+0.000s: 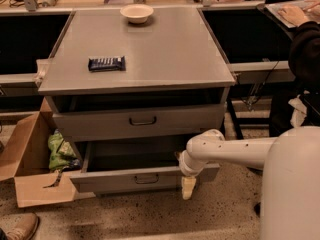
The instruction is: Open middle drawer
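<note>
**Q:** Where was the middle drawer (112,180) found?

**A:** It was pictured drawn well out from the grey cabinet (165,49), with its dark inside laid open to view. It was set below the upper drawer (95,125), whose front was seen only a little forward of the cabinet's frame.

**Q:** And the gripper (188,187)?

**A:** It was seen pointing down at the right end of the middle drawer's front, just before it and close above the floor. The white arm (235,151) was stretched in from the right. The claw was wide open, but whether the drawer was touched could not be told.

**Q:** What else was recorded?

**A:** A pale bowl (136,13) was shown at the far edge of the cabinet top, and a dark bar (106,63) nearer the left front, well apart from it. A cardboard box (27,156) was stood open just left of the cabinet, and a green bag (60,151) was seen inside it.
</note>
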`<action>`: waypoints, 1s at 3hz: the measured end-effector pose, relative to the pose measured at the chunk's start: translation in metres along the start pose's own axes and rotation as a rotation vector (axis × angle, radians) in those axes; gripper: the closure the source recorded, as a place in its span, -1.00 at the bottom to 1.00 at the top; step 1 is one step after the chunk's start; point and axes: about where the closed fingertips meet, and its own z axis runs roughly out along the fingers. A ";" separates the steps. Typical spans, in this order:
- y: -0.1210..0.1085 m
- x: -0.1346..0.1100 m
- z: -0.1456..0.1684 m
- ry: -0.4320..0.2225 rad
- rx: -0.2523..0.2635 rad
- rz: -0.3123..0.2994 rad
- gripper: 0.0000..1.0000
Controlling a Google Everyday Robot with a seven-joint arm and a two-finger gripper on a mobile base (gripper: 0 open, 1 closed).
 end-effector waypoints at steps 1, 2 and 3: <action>0.021 -0.003 0.006 -0.036 -0.074 -0.022 -1.00; 0.041 -0.004 0.008 -0.040 -0.150 -0.034 -0.67; 0.051 -0.005 0.002 -0.030 -0.180 -0.041 -0.23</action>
